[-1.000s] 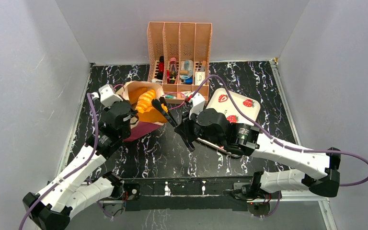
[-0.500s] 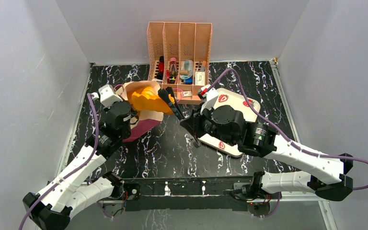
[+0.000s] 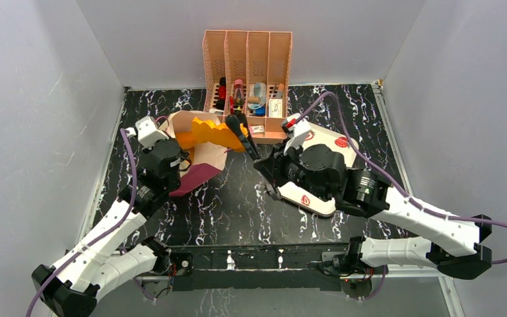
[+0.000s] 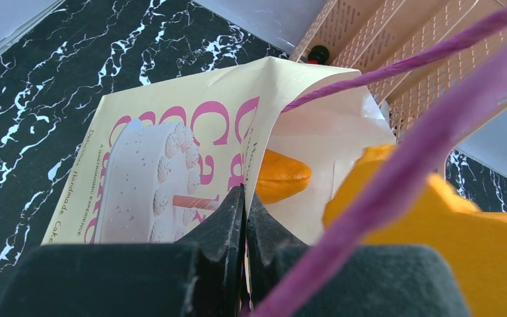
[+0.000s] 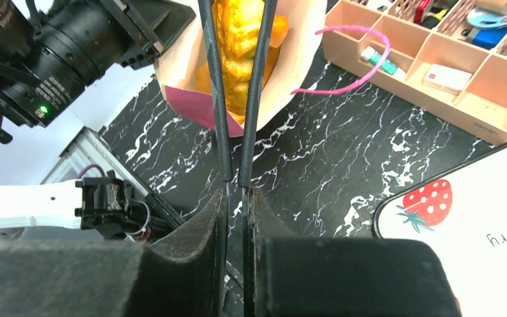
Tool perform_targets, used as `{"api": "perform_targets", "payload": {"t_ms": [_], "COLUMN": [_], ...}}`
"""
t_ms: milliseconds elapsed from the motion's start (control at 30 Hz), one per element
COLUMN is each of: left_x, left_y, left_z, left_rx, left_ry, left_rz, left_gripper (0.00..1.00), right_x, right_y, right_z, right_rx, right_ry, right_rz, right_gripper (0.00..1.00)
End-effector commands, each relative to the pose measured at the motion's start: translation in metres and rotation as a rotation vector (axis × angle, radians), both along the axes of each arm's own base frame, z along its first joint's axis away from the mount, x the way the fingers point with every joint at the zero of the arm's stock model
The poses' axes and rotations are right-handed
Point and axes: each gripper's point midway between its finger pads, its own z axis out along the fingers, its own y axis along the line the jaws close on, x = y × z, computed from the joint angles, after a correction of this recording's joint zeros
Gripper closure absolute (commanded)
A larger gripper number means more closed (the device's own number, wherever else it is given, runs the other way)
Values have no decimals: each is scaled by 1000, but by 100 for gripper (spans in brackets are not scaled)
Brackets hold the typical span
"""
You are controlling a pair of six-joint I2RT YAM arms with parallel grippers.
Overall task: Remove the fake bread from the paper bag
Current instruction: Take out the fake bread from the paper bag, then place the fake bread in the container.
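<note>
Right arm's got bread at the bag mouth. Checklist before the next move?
1. Right gripper shut on the tongs holding the bread: ok.
2. Left gripper clamped on the paper bag rim: ok.
3. Bread clear of the bag mouth: ok, one end only hangs above it.
4. Pink handle apart from the right fingers: ok.
5. Room on the strawberry tray: cannot tell, the right arm covers much of it.
6. Bag emptied: not ok, another loaf lies inside.
</note>
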Motion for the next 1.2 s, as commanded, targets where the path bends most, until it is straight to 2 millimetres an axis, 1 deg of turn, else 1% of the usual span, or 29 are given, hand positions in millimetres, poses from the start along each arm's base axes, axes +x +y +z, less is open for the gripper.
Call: {"api": "perform_targets", "payload": {"t_ms": [0,233,333,400,433,567,700,800,867,967,1167], "left_x": [2,1,1,0,0,-6,-10,-9,-9,-7,-1], "left_y": [7,6,4,3,3,2,-1,-4,-7,-11,-21], "left_z": [14,5,5,6,6,6,3,5,7,3,-7], "left_rx": [-7,-4,-5,-10,-14,-52,-81,-83,-88,-111,-140], "left_ry": [-40,-26,-24,-24,-25,-36,-32,-27,-26,-18,-4], "left_rz": [37,27,15,6,2,-11,-36,-48,-59,-69,-86], "left_gripper": [100,100,100,100,100,100,100,100,100,100,100], "right_x": [7,23,31,37,39,48,50,48,45,44,47], "right_y": [-23,-57,-78,-94,-99,-125,-150,-172,-186,-192,-190], "right_z": [58,74,76,74,72,57,43,27,11,-9,-50], "right_rx": [159,189,196,200,201,161,138,144,122,105,67], "right_ry": [-91,-144,-164,-173,-175,-172,-165,-150,-135,-114,-71], "right_rz": [-88,-256,-361,-450,-478,-635,-752,-849,-904,-950,-1002], "right_gripper": [100,100,100,100,100,100,100,100,100,100,100]}}
